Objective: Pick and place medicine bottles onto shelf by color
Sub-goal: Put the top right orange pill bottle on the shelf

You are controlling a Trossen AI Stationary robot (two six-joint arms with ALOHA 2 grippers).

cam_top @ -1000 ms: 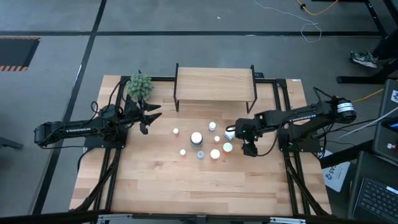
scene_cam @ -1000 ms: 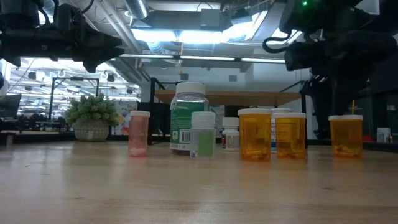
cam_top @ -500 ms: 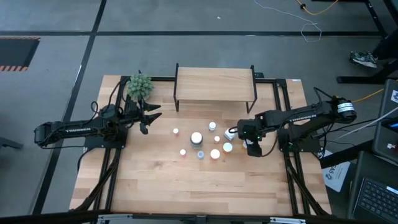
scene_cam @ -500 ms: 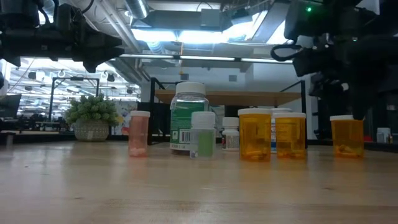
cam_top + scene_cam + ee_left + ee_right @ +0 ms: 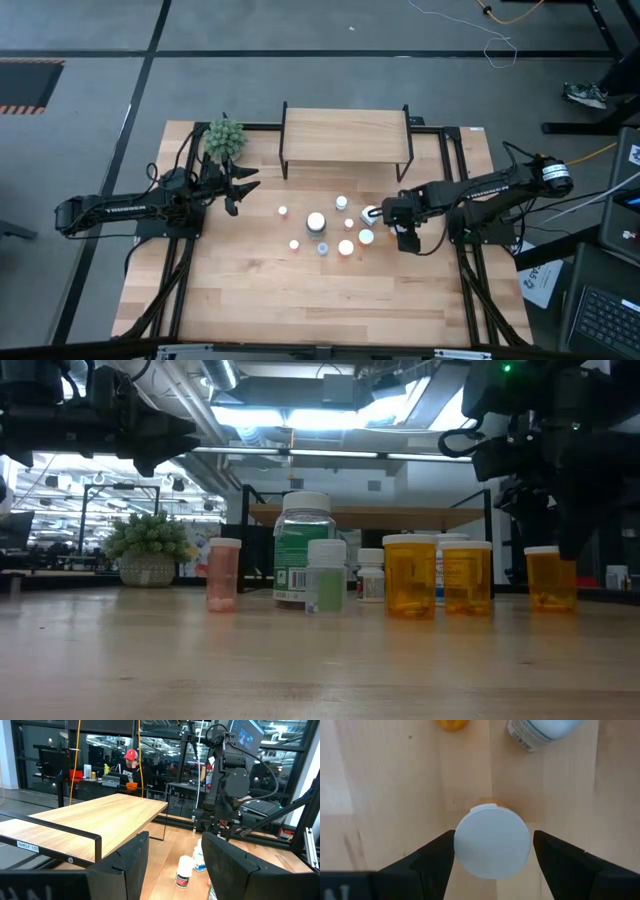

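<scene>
The right gripper (image 5: 492, 851) hangs directly over the rightmost orange bottle (image 5: 551, 578), its two fingers (image 5: 432, 857) spread to either side of the white cap and just clear of it, gripping nothing. In the high view this gripper (image 5: 393, 222) sits at the right edge of the bottle cluster. The left gripper (image 5: 243, 187) waits well off to the left, near the plant ball (image 5: 224, 138), with its fingers parted and empty.

The wooden table (image 5: 250, 300) carries the shelf (image 5: 345, 134) at its far side, its light top bare. Between shelf and front edge stand the bottles: the large green bottle (image 5: 302, 548), two more orange bottles (image 5: 410, 576) close beside the targeted one, a pale green one (image 5: 326, 576), a pink bottle (image 5: 223, 574) and a small white bottle (image 5: 371, 575). A white bottle with a label (image 5: 540, 731) stands just beyond the right gripper.
</scene>
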